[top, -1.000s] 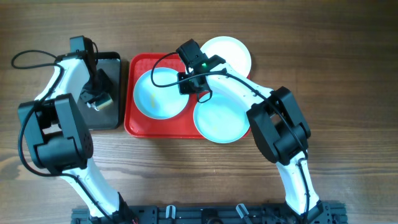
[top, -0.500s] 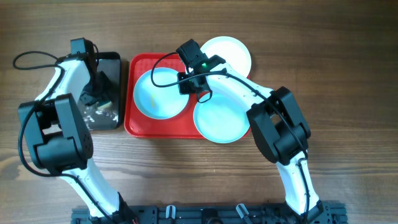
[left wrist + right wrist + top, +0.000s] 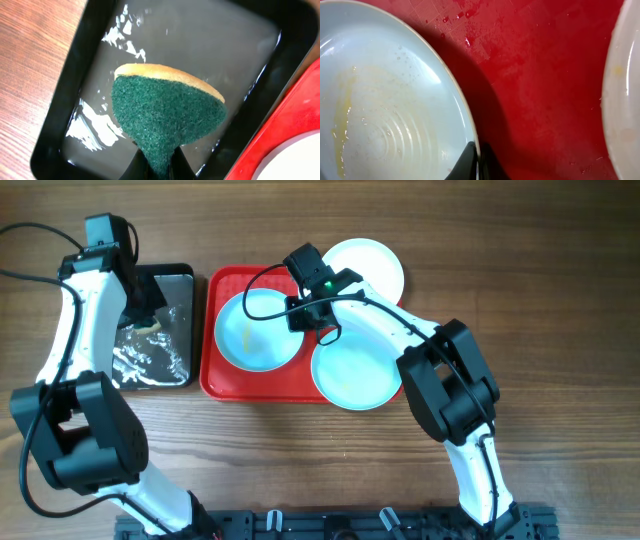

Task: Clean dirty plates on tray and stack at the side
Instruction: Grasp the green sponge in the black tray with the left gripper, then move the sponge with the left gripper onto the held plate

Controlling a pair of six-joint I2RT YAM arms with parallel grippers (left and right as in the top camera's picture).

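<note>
The red tray (image 3: 222,380) holds an aqua plate (image 3: 255,335) with yellow smears (image 3: 342,120). My right gripper (image 3: 305,315) is shut on this plate's right rim (image 3: 476,160). A second aqua plate (image 3: 350,375) overlaps the tray's right edge. A cream-white plate (image 3: 372,262) lies at the tray's back right corner. My left gripper (image 3: 159,167) is shut on a green and yellow sponge (image 3: 165,107), held above the water in the black tray (image 3: 75,85).
The black tray (image 3: 182,375) of rippling water stands left of the red tray. Bare wooden table (image 3: 540,330) lies to the right and in front. The red tray's rim (image 3: 280,120) shows beside the black tray.
My left arm rose, lifting the sponge out of the black tray's water, which now ripples. The right arm and the plates have not moved.
</note>
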